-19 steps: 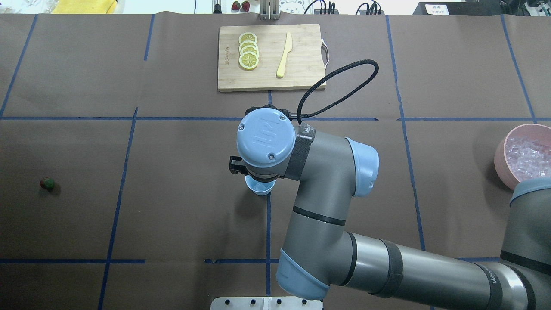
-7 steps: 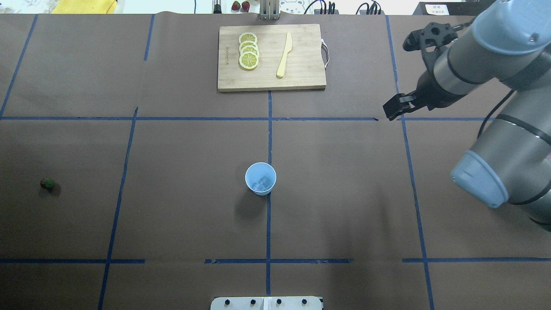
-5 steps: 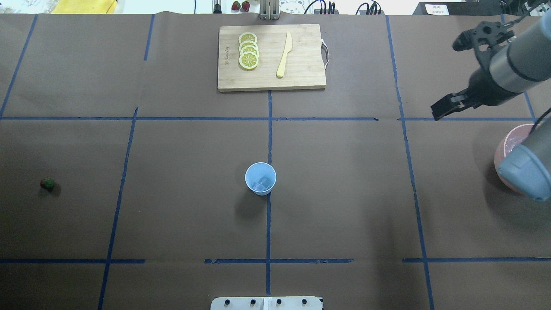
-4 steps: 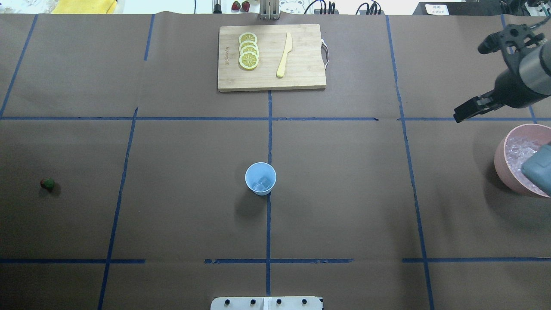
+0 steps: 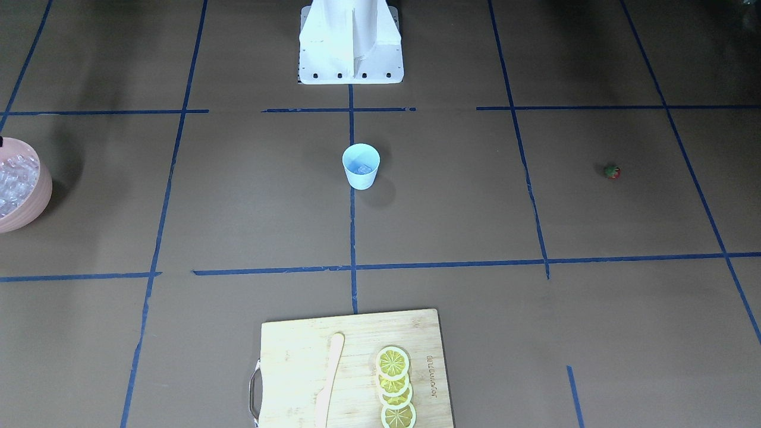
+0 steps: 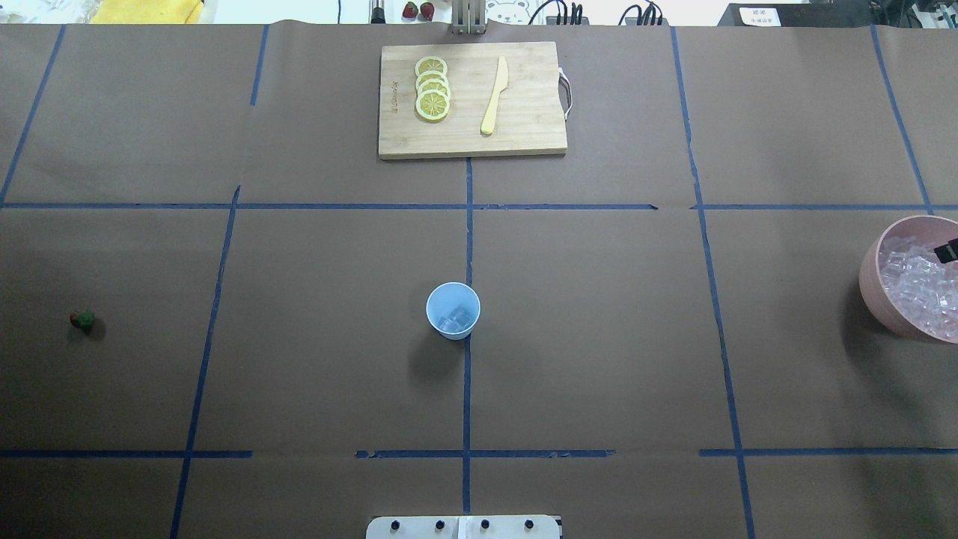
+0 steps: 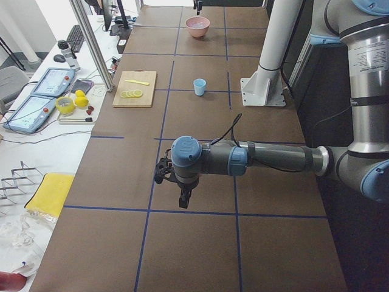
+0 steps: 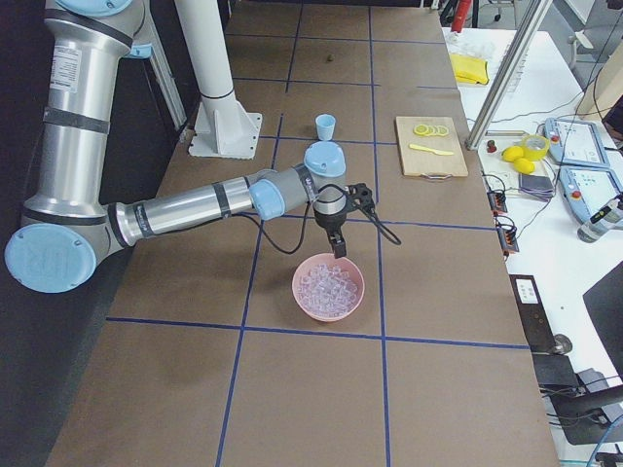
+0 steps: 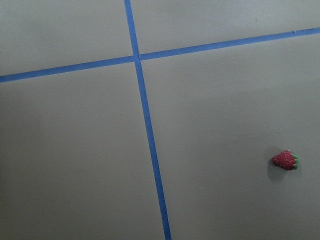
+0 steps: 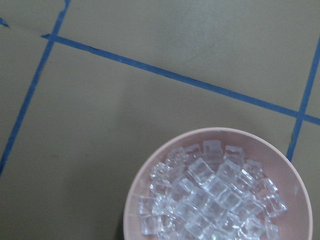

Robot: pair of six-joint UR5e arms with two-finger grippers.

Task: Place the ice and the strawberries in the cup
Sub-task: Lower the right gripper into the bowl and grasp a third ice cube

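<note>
The pale blue cup (image 6: 453, 311) stands upright mid-table, also in the front view (image 5: 361, 166), with a few clear ice cubes (image 6: 456, 323) inside. More ice (image 10: 210, 197) fills the pink bowl (image 6: 874, 296) at the right edge. The small red strawberry (image 6: 82, 320) lies far left on the paper and shows in the left wrist view (image 9: 285, 160). My right gripper (image 8: 346, 226) hangs over the bowl's rim; only a black tip (image 6: 947, 251) shows overhead. My left gripper (image 7: 176, 188) hovers above the table near the strawberry's end. I cannot tell whether either is open or shut.
A wooden cutting board (image 6: 471, 101) at the far middle holds lemon slices (image 6: 432, 90) and a pale yellow knife (image 6: 494, 96). The robot's white base (image 5: 351, 41) stands in front of the cup. Blue tape lines grid the brown paper.
The right arm left the cup, swung right across the table and ended over the pink bowl, almost out of the overhead view. The cup, uncovered, shows ice inside. The strawberry has not moved.
</note>
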